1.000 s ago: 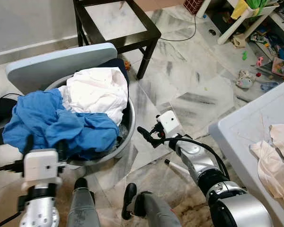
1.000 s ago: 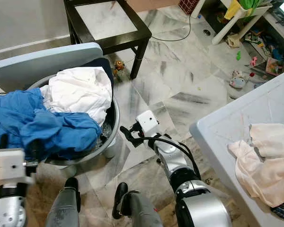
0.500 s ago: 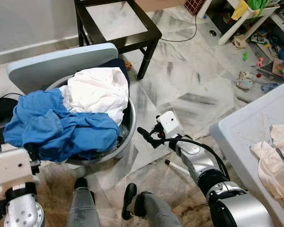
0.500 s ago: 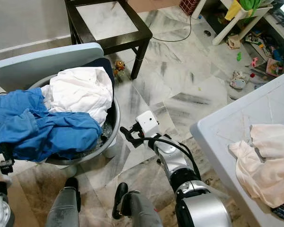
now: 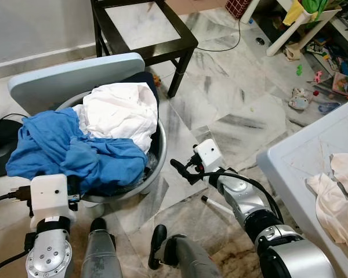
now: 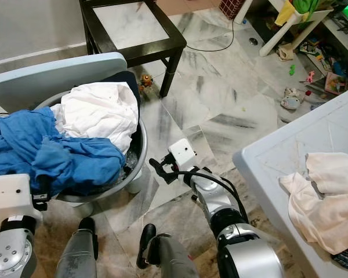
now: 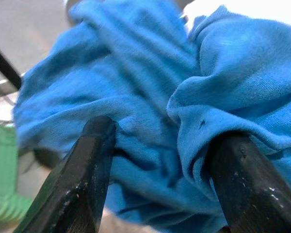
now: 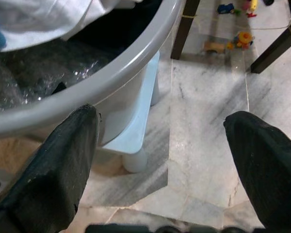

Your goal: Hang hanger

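since half a second ago the left arm's white wrist block has come up and inward, from the lower left corner to just below the blue cloth, and that cloth's near edge has bunched a little; the right arm has shifted only slightly. on the left, the left pincer (image 7: pixel 157 179) sits spread, its two black fingers (image 7: pixel 82 179) wide apart with folds of the blue cloth (image 5: pixel 75 153) bulging between them and touching the inner faces, though not squeezed tight. that cloth drapes over the left rim of the grey laundry basin (image 5: pixel 156 156), and a white cloth (image 5: pixel 122 113) is heaped beside it toward the far side. a pale blue board (image 5: pixel 69 78) leans behind the basin, and a black-framed side tabletop (image 5: pixel 145 26) stands farther back. right of the basin, the right pincer (image 5: pixel 181 169) hangs well above the marble floor (image 5: pixel 232 104) near the basin's wall, spread wide and holding nothing; its wrist view looks past the basin's rim at a pale blue stool leg (image 8: pixel 136 141). a thin white stick (image 5: pixel 217 204) with a dark tip lies on the floor under the right forearm. on the far right a pale blue tabletop (image 5: pixel 301 168) carries a crumpled cream cloth (image 5: pixel 336 200). scattered toys (image 5: pixel 304 98) lie on the floor beyond. i cannot tell where the hanger is.
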{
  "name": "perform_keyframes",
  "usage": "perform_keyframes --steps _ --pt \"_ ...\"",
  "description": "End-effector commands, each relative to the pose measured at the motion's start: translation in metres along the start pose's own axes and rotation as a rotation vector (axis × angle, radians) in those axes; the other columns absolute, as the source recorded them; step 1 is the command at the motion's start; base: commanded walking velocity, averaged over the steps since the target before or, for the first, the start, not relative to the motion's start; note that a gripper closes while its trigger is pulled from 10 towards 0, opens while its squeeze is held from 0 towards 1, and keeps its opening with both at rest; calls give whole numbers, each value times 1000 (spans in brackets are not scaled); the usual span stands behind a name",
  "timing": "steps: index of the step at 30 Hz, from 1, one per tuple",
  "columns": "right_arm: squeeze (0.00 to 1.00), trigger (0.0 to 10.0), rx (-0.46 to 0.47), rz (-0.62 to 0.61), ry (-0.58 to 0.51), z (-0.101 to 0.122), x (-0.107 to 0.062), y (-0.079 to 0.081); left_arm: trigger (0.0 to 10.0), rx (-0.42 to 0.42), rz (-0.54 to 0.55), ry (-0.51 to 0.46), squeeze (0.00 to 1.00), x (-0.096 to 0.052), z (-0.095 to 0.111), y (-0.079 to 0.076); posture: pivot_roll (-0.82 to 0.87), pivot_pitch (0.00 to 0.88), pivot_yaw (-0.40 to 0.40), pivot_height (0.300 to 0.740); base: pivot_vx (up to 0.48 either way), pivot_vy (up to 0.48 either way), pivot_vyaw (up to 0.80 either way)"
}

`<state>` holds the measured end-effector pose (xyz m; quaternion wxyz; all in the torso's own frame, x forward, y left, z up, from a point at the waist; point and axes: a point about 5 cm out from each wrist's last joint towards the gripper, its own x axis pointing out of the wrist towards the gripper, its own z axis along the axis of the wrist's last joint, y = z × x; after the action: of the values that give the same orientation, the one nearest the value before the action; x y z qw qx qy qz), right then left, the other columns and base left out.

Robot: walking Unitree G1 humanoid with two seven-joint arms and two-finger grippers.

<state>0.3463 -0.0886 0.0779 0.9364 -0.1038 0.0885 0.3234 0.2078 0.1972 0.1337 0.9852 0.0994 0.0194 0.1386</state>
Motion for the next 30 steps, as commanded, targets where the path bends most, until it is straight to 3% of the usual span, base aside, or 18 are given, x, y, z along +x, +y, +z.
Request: perform_keyframes --steps 1,5,6,10,17,21,22,23,24,26,30 --pt "0 10000 20 5 70 -18 -7 1 10000 -3 -39 -9 0 -5 4 -7 459 335 -307 740 0 0 0" --pt "0 10000 17 19 82 -19 -7 3 10000 16 18 -36 0 -7 9 -2 469 320 -313 740 0 0 0" --pt "0 10000 16 23 88 -21 -7 4 10000 60 89 -61 0 -9 11 5 472 316 -315 740 0 0 0" --pt "0 10000 16 35 97 -23 -6 7 10000 65 245 -72 0 -14 14 26 480 310 -321 740 0 0 0" --pt "0 10000 27 13 92 -24 -8 6 10000 127 427 -99 0 -20 17 62 487 327 -318 740 0 0 0" --pt "0 10000 28 14 93 -27 -9 7 10000 75 511 -74 0 -16 14 78 482 330 -315 740 0 0 0" --pt "0 10000 25 18 94 -27 -9 9 10000 -16 520 -82 0 -8 15 82 469 336 -308 740 0 0 0" --pt "0 10000 23 20 94 -28 -9 9 10000 -55 510 -90 0 -5 17 82 469 336 -308 740 0 0 0" --pt "0 10000 9 29 91 -27 -8 10 10000 -139 444 -100 0 3 19 74 463 337 -307 740 0 0 0" --pt "0 10000 -2 34 89 -26 -8 11 10000 -218 354 -81 0 10 18 60 463 337 -307 740 0 0 0" --pt "0 10000 -3 31 82 -24 -7 10 10000 -160 306 -37 0 14 14 47 439 340 -307 740 0 0 0"
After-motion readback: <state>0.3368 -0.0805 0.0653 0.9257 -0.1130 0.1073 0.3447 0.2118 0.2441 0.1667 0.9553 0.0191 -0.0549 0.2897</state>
